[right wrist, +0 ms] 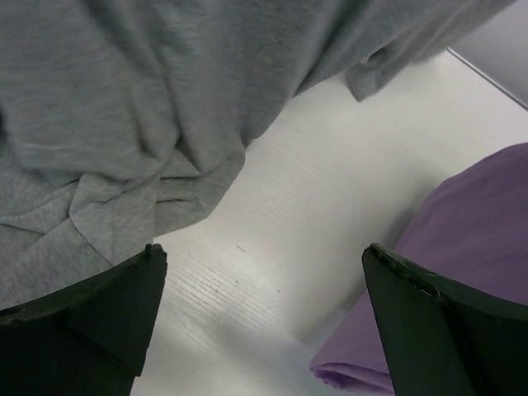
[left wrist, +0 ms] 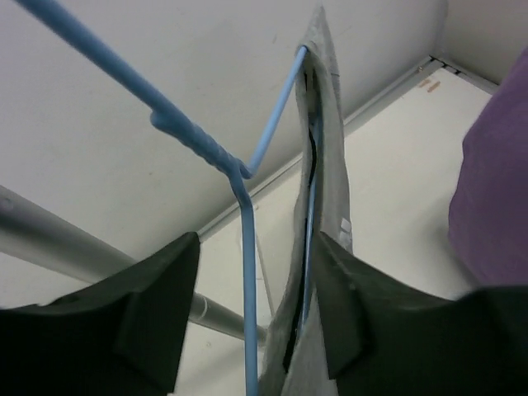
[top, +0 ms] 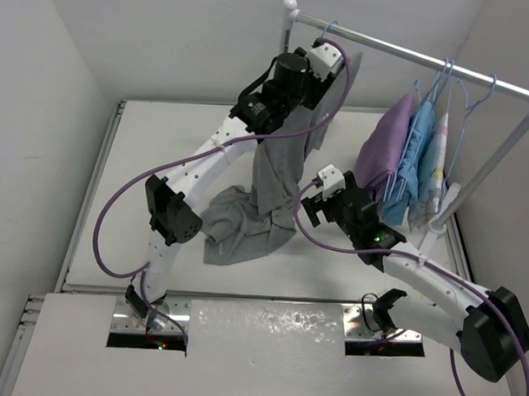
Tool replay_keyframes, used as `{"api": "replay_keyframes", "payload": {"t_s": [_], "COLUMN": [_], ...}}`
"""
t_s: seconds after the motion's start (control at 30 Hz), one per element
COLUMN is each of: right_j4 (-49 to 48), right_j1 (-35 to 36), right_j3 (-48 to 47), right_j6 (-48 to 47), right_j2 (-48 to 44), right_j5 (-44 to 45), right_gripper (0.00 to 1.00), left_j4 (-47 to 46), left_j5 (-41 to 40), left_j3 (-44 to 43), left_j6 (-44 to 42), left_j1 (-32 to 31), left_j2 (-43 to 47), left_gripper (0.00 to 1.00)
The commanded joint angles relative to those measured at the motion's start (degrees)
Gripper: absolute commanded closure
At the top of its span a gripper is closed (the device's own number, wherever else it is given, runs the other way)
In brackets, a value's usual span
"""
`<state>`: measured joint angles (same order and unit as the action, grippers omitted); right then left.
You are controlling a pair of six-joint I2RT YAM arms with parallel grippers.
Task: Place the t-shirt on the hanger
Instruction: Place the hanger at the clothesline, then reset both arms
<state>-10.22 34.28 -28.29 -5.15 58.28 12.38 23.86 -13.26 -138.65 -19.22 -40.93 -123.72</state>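
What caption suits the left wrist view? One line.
Open left hand straddling the blue hanger, grey t-shirt hanging from it, beside the rail.

White table (top: 144, 150), lower part of grey t-shirt (top: 246, 228) pooled on it, clothes rack (top: 484, 175) leg seemingly planted near right edge

Overall: bright, even, diffuse light; the white table (top: 144, 159) and walls look almost washed out from overhead.
Shadows: soft and faint, with a pale grey one under the t-shirt (top: 265, 189) and another beside the purple garment (right wrist: 462, 239).
Glare: mottled reflections on the metal strip (top: 269, 324) at the near edge.
Focus: the hanger (left wrist: 247, 272) wire is crisp, and the table grain is readable in the right wrist view.
Dark areas: the left gripper's fingers (left wrist: 148, 322) and right gripper's fingers (right wrist: 91, 322) are underexposed, near black and soft-edged.
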Motion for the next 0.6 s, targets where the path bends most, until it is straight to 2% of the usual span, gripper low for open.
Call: {"api": "replay_keyframes", "payload": {"t_s": [0.0, 0.03, 0.27, 0.4, 0.5, 0.53, 0.57], "right_j4": [-1.47, -1.38, -0.25, 0.11, -0.07, 0.54, 0.72], "right_j1": [0.35, 0.26, 0.35, 0.26, 0.08, -0.18, -0.44], "right_j3": [0.34, 0.34, -1.15, -0.89, -0.71, -0.88, -0.89], "right_j6": [1.63, 1.89, 5.14, 8.13, 9.45, 9.80, 9.98], "right_j2": [1.30, 2.35, 7.97, 10.27, 12.11, 12.90, 13.17], "right_j5": [2.82, 3.35, 3.26, 4.14, 5.81, 6.42, 6.51], "right_gripper": [0.01, 0.01, 0.01, 0.01, 0.01, 0.01, 0.01], "left_j4": [2.93, 3.65, 11.37, 13.06, 11.05, 8.08, 6.22], "left_j5": [3.32, 3.50, 3.76, 0.60, 5.16, 7.35, 7.98], "left_j3": [-0.65, -0.66, 4.08, 18.82, 32.00, 39.43, 43.16], "left_j6": [2.43, 2.52, 2.17, 2.26, 4.88, 5.59, 5.60], "left_j1": [0.06, -0.03, -0.03, 1.28, 8.12, 13.10, 15.68], "left_j2": [5.41, 6.12, 16.04, 26.85, 34.76, 38.87, 40.73], "left_gripper": [0.44, 0.39, 0.25, 0.20, 0.20, 0.20, 0.20]}}
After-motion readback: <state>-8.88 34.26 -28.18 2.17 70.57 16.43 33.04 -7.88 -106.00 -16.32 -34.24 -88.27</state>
